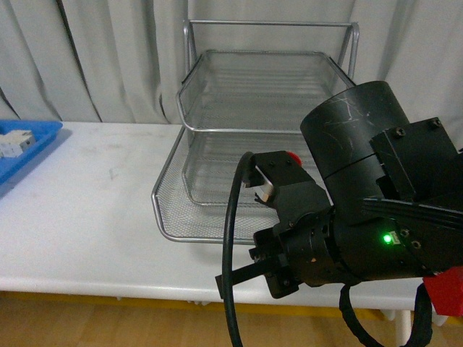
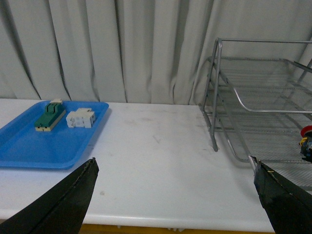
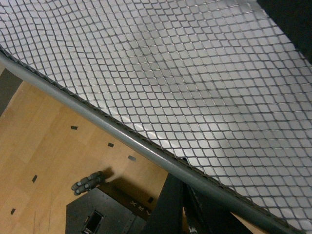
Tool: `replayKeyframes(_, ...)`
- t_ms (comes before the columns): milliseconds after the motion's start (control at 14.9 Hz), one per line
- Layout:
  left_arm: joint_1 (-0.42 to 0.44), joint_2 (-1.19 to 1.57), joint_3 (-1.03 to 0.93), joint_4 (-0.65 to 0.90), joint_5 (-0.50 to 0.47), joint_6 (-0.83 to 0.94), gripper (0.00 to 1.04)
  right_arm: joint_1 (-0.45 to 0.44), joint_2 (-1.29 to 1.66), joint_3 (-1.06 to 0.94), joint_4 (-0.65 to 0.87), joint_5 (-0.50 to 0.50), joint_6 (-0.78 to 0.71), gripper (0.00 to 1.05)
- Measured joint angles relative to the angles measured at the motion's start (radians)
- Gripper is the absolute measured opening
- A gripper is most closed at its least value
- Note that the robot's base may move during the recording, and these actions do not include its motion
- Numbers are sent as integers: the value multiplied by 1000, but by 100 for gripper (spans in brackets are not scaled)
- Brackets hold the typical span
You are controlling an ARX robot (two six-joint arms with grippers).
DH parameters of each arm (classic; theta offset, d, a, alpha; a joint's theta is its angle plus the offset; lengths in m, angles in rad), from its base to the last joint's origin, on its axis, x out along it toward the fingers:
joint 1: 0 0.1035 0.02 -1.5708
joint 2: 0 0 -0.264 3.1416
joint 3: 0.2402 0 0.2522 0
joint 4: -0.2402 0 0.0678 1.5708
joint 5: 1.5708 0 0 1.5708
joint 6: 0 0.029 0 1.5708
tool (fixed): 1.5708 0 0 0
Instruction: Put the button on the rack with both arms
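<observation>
The three-tier silver wire rack (image 1: 268,24) stands on the white table, straight ahead. My right gripper (image 1: 278,170) hangs over the front of the lowest tier, shut; only the button's red cap (image 1: 293,157) peeks out above the black fingers. In the left wrist view the rack (image 2: 214,97) is off to one side and the button (image 2: 306,131) shows as a red spot at the picture's edge. My left gripper (image 2: 173,197) is open with nothing between its fingers, short of the table's front edge, to the left of the rack. The right wrist view looks along a mesh tier (image 3: 185,73) and its rim tube (image 3: 122,136).
A flat blue tray (image 2: 29,146) lies on the table's left side holding a green block (image 2: 48,117) and a white block (image 2: 80,118). Grey curtains hang behind the table. The right arm's bulky black body (image 1: 376,195) blocks the lower right of the front view.
</observation>
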Motion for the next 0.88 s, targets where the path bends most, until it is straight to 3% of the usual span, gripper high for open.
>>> replayKeyframes(135,0,0,0,0,0,0,98,-8,39,47,-31,-20,-24,2)
replayKeyframes(337,0,0,0,0,0,0,98,-78,74,156,-22,46,-87,2)
replayKeyframes(875,0,0,0,0,0,0,98,-146,150,276,-11,64,-147,2)
